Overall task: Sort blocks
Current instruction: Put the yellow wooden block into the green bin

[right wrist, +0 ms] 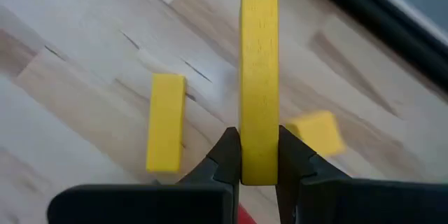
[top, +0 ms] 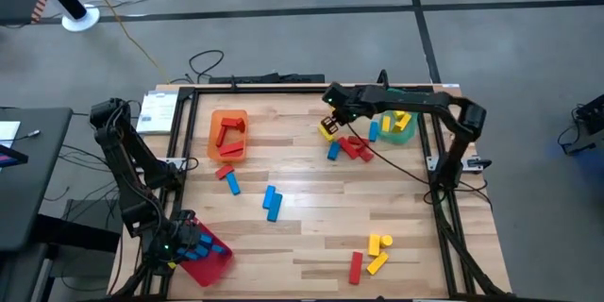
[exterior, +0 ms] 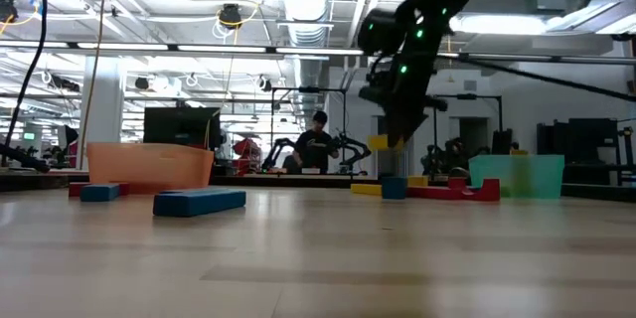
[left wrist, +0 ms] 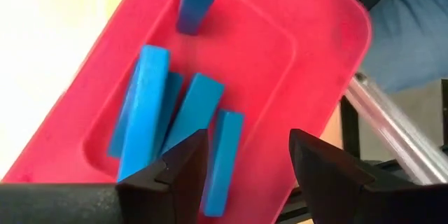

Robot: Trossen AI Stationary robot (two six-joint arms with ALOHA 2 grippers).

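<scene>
Right gripper (right wrist: 259, 157) has its fingers clamped on a yellow wooden bar block (right wrist: 259, 84), two more yellow ones lying below. Left gripper (left wrist: 248, 161) sits half-open and empty over the red plastic tray (left wrist: 308, 49) of blue blocks (left wrist: 143, 112). Plenty of loose blocks left, so maybe halfway.

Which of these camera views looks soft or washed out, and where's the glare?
Low view: ceiling lights glare, the near table blurs. Left wrist view: the table edge beside the red tray is blown out white. Right wrist view: the held yellow block is sharp, the right gripper soft.
</scene>
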